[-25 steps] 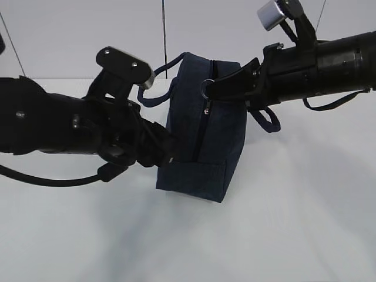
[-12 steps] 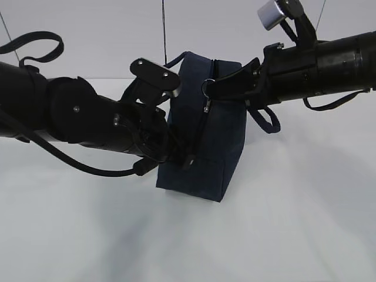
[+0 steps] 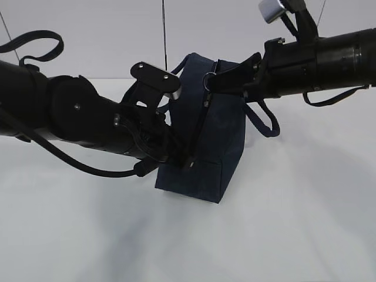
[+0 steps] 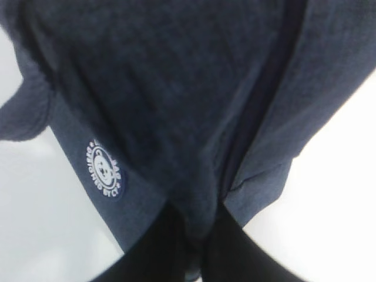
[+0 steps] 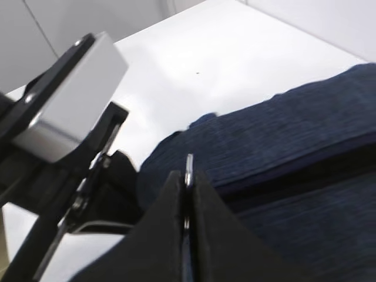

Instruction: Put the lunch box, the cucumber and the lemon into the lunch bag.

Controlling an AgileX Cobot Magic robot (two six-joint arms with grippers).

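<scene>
The navy lunch bag (image 3: pixel 220 135) stands on its end at the middle of the white table. My left gripper (image 3: pixel 187 160) is shut on a fold of the bag's fabric low on its left side, beside the zipper's lower end. In the left wrist view that fold (image 4: pixel 200 205) sits pinched between the black fingers, near the round white logo (image 4: pixel 106 170). At the bag's top, my right gripper (image 3: pixel 210 82) is shut on the metal ring pull (image 5: pixel 188 164). The lunch box, the cucumber and the lemon are out of view.
A loop handle (image 3: pixel 267 120) hangs off the bag's right side under the right arm. The white table (image 3: pixel 294 223) stretches in front of and beside the bag. The left arm's wrist camera housing (image 5: pixel 70 100) shows close by in the right wrist view.
My left gripper has moved right to the bag and shut on its fabric. The right gripper has lifted slightly with the ring pull, and the bag's top leans a little to the right.
</scene>
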